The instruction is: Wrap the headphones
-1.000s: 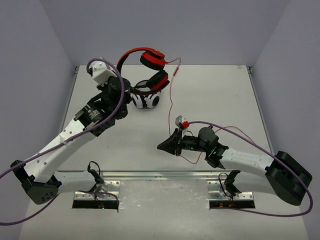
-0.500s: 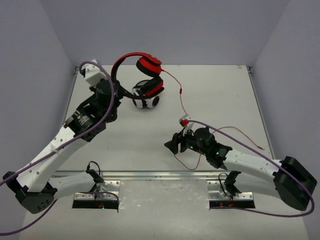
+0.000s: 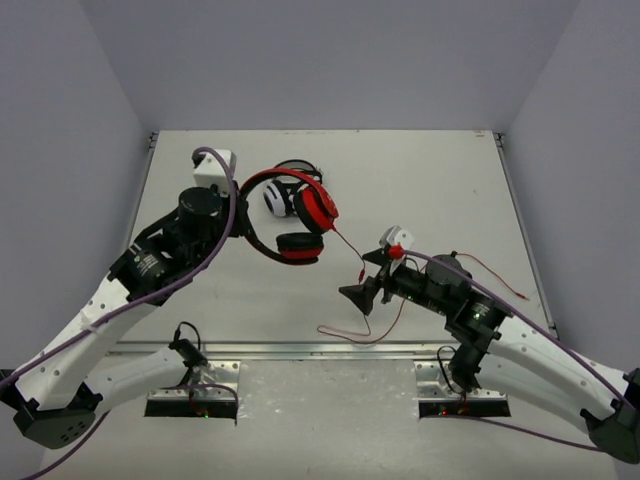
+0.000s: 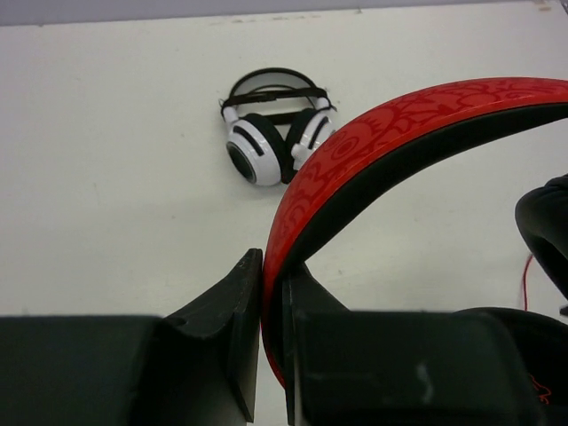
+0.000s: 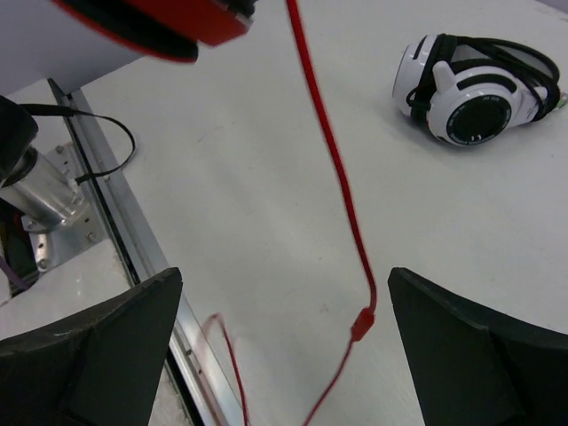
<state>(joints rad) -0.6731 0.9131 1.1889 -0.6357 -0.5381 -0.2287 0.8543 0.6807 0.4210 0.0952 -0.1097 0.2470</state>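
Over white table [image 3: 420,180] — left tool [image 4: 272,266] clamps headphones [image 3: 320,205], right tool [image 5: 284,277] agape.

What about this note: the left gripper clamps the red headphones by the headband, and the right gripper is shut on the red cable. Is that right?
Not quite. The right gripper is open, not shut on the cable: the right wrist view shows the cable passing untouched between its wide-apart jaws. The left gripper does clamp the red headphones by the headband.
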